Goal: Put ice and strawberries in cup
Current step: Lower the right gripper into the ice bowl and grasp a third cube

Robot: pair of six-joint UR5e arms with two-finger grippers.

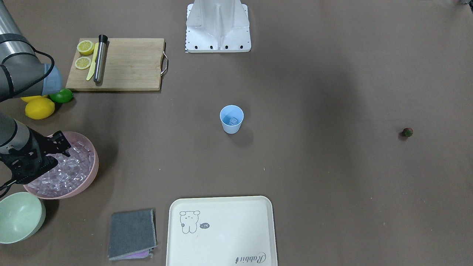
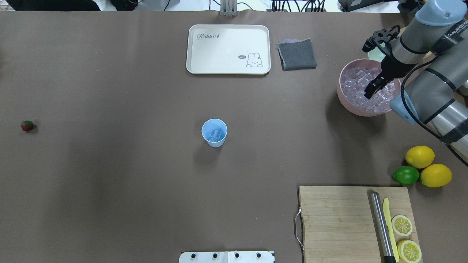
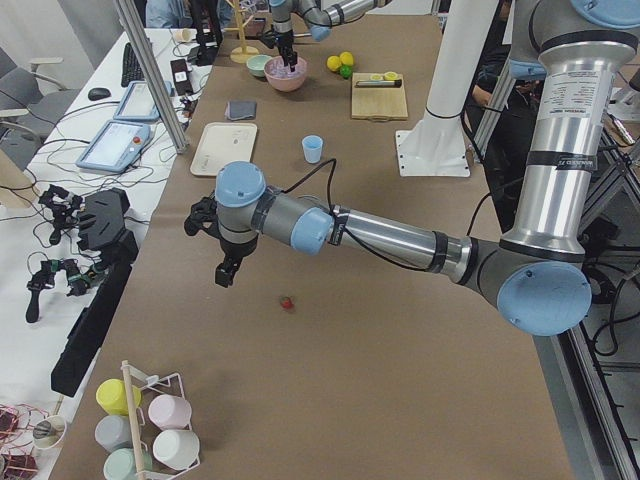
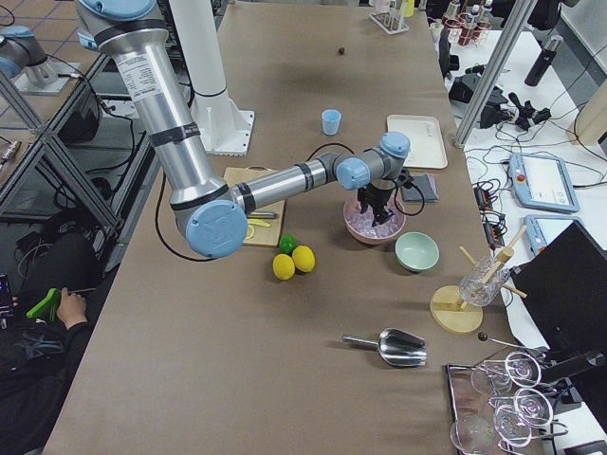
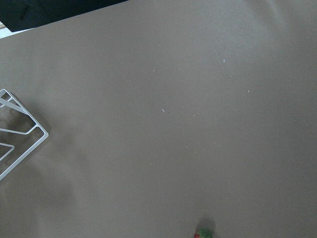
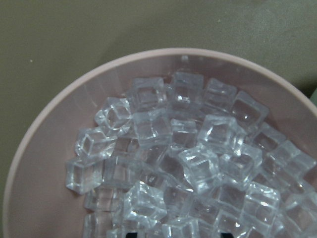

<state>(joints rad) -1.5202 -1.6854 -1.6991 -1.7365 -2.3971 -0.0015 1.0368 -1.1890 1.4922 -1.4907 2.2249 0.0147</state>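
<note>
Strawberry sits alone far left, well apart from the cup; too small for us to read its axis. Left gripper hangs near it, and we can't tell its opening. Cup is mid-table, upright, long axis vertical, mouth up, with some ice inside. Right gripper is spread and empty over the ice heap in the pink bowl. Risks we see: a slick cube slipping out on the long carry, and the light cup tipping if clipped.

strawberry cut by the left wrist view's bottom edge, mint bowl clipped too (front view)
</note>
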